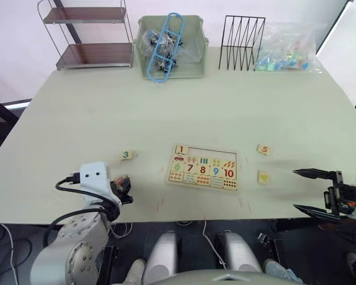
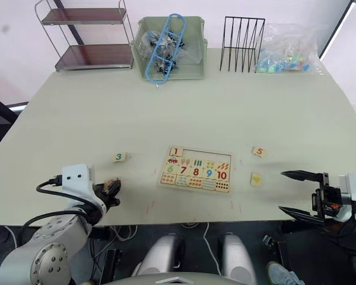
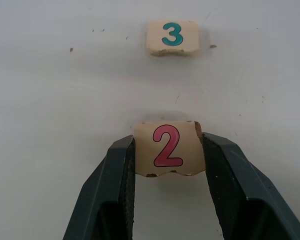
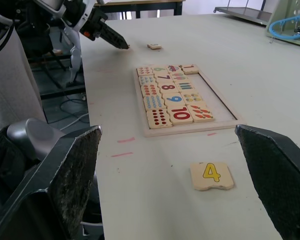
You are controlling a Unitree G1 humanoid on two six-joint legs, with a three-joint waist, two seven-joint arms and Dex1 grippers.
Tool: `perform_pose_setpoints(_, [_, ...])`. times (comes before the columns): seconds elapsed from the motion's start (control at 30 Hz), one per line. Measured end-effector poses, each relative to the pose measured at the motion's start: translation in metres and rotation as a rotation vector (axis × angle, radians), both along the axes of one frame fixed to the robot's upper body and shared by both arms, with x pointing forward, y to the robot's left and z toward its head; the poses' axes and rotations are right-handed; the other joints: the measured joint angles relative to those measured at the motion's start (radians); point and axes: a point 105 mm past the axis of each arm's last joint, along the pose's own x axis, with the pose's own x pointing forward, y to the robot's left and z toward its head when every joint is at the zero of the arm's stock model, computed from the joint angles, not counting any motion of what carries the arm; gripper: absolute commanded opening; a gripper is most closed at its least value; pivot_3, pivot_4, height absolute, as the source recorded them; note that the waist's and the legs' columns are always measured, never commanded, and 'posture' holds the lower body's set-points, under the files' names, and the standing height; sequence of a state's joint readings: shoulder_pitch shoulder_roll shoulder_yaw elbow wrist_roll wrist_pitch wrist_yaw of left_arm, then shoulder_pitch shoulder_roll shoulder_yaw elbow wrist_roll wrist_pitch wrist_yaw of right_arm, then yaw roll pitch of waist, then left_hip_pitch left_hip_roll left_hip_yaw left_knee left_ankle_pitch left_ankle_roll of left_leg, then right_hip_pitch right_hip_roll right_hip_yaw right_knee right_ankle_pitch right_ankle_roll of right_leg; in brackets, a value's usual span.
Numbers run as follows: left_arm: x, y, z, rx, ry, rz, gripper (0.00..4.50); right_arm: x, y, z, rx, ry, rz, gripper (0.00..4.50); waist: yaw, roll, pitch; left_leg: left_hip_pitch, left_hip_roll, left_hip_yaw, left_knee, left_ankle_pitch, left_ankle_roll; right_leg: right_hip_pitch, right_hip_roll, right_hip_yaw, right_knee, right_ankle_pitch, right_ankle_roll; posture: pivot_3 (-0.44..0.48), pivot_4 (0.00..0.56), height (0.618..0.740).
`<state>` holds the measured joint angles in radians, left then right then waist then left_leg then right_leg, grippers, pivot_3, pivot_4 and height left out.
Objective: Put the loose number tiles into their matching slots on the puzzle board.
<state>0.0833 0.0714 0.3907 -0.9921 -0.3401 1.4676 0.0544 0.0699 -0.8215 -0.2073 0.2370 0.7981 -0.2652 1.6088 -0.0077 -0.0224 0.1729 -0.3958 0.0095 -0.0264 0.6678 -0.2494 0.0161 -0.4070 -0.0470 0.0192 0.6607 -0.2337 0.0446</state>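
Left wrist view: left gripper (image 3: pixel 169 150) jaws clamp the 2 tile (image 3: pixel 168 148) on the pale surface (image 1: pixel 95 113) — 3 tile (image 3: pixel 172 37) just beyond. Right gripper (image 1: pixel 311 191) jaws gape wide, 4 tile (image 4: pixel 211 175) between them; puzzle board (image 1: pixel 203 167) mid-surface — 1 seated.

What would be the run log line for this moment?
left gripper: shut on pale-wood tile with red 2 | right gripper: open | tile 1: slotted

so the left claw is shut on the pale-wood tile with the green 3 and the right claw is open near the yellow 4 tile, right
Not quite. The left claw is shut on the pale-wood tile with the red 2, as the left wrist view shows; the green 3 tile lies loose beyond it. The right claw is open near the yellow 4 tile.
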Motion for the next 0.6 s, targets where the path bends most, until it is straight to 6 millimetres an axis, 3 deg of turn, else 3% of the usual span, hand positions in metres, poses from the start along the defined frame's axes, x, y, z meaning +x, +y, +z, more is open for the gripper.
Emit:
perform_pose_setpoints(0.03, [0.001, -0.002, 0.000, -0.008, -0.007, 0.007, 1.51, 0.000, 0.000, 0.000, 0.002, -0.002, 0.000, 4.50, 0.001, 0.000, 0.000, 0.000, 0.000, 0.000, 0.000, 0.000, 0.000, 0.000, 0.000, 0.000, 0.000, 0.000, 0.000, 0.000, 0.150, 0.740])
perform_pose_setpoints(0.1, [0.001, -0.006, -0.001, -0.028, -0.013, 0.020, 2.53, 0.000, 0.000, -0.001, 0.006, -0.005, 0.003, 4.50, 0.001, 0.000, 0.000, 0.000, 0.000, 0.000, 0.000, 0.000, 0.000, 0.000, 0.000, 0.000, 0.000, 0.000, 0.000, 0.000, 0.150, 0.740])
perform_pose_setpoints(0.13, [0.001, -0.008, -0.002, -0.036, -0.013, 0.022, 2.74, 0.000, 0.001, -0.001, 0.010, -0.004, 0.007, 4.50, 0.001, 0.000, 0.000, 0.000, 0.000, 0.000, 0.000, 0.000, 0.000, 0.000, 0.000, 0.000, 0.000, 0.000, 0.000, 0.000, 0.150, 0.740])
perform_pose_setpoints(0.2, [0.002, -0.012, -0.002, -0.044, -0.017, 0.018, 3.74, 0.000, 0.003, -0.003, 0.016, 0.004, 0.013, 4.50, 0.001, 0.000, 0.000, 0.000, 0.000, 0.000, 0.000, 0.000, 0.000, 0.000, 0.000, 0.000, 0.000, 0.000, 0.000, 0.000, 0.150, 0.740])
perform_pose_setpoints(0.27, [0.002, -0.013, -0.002, -0.049, -0.021, 0.017, 4.45, 0.000, 0.003, -0.003, 0.017, 0.004, 0.014, 4.50, 0.001, 0.000, 0.000, 0.000, 0.000, 0.000, 0.000, 0.000, 0.000, 0.000, 0.000, 0.000, 0.000, 0.000, 0.000, 0.000, 0.150, 0.740])
perform_pose_setpoints(0.43, [0.002, -0.018, 0.000, -0.059, -0.050, -0.004, 4.45, 0.002, 0.003, 0.000, 0.012, -0.005, 0.019, 4.50, 0.001, 0.000, 0.000, 0.000, 0.000, 0.000, 0.000, 0.000, 0.000, 0.000, 0.000, 0.000, 0.000, 0.000, 0.000, 0.000, 0.150, 0.740])
perform_pose_setpoints(0.6, [0.004, -0.017, 0.016, 0.006, -0.126, -0.124, 4.45, 0.004, 0.004, 0.001, 0.018, -0.010, 0.023, 4.50, 0.002, 0.000, 0.000, 0.000, 0.001, 0.000, 0.000, 0.000, 0.000, 0.000, 0.000, 0.000, 0.000, 0.000, -0.001, 0.000, 0.150, 0.740])
